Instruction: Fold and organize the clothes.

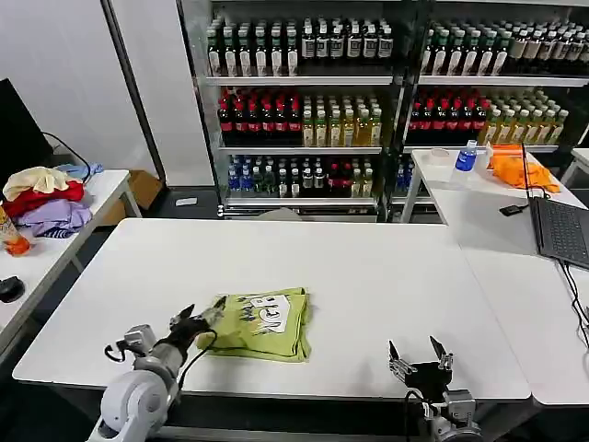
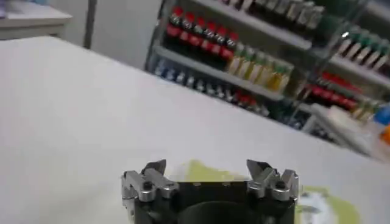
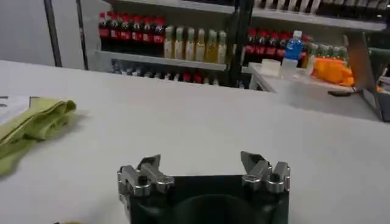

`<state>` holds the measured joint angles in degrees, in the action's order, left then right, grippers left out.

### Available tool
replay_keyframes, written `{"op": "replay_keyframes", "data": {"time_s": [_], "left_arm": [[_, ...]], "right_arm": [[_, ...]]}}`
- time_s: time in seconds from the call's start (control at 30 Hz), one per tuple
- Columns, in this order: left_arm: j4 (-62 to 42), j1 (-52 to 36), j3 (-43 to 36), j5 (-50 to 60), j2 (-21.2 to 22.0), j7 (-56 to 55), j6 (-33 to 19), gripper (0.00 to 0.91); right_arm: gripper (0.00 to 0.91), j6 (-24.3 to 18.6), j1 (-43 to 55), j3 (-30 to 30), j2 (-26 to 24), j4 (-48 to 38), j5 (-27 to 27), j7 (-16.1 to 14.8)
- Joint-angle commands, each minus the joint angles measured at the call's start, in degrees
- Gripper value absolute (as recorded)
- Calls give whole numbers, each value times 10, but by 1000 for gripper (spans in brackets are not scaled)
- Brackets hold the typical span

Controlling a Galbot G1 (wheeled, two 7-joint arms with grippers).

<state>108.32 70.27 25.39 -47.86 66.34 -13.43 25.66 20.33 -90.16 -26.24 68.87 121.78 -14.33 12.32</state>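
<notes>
Clothes (image 1: 63, 204) are lying in a pile on the side table far left. The left gripper (image 1: 200, 318) is hanging over the left edge of the folded lime T-shirt (image 1: 262, 323) with its fingers spread wide, holding nothing. The shirt is lying on the big white table (image 1: 368, 267) near the front. The right gripper (image 1: 418, 352) is waiting well apart, fingers spread too.

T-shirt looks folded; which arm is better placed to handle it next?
Left. The left gripper, open, sits at the T-shirt edge; the right gripper, also open, hangs over bare table well apart from it.
</notes>
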Motion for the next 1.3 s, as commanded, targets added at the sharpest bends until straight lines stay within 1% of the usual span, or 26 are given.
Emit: {"op": "replay_keyframes", "data": {"time_s": [0.03, 0.17, 0.4, 0.5, 0.53, 0.57, 0.6, 0.63, 0.9, 1.3], "left_arm": [[-41, 20, 32, 9, -2, 25, 32, 907], [-30, 14, 22, -44, 21, 38, 54, 907], [-54, -3, 3, -54, 29, 52, 60, 907], [-76, -10, -2, -30, 31, 54, 56, 907], [-85, -13, -2, -25, 30, 55, 52, 877], [-90, -15, 0, -27, 30, 57, 52, 504], [-90, -15, 1, -29, 29, 57, 52, 312], [-88, -14, 2, -35, 28, 58, 51, 20], [-65, -1, 16, -118, 30, 66, 53, 20], [-57, -8, 44, -189, 34, 63, 53, 20]], "right_arm": [[907, 1, -1, 0, 0, 3, 0, 0], [907, 2, -3, -1, 0, 7, 1, 0], [907, 1, -12, -7, -1, 12, 2, 0], [907, 0, -15, -9, -1, 13, 2, 0], [907, -1, -16, -10, -1, 14, 2, -1], [907, -1, -17, -11, 0, 14, 2, -1], [907, -2, -18, -11, 0, 15, 2, -1], [907, -2, -19, -12, 0, 16, 2, -1], [907, -3, -22, -14, 3, 19, 4, -1], [907, -3, -26, -16, 6, 23, 6, 0]]}}
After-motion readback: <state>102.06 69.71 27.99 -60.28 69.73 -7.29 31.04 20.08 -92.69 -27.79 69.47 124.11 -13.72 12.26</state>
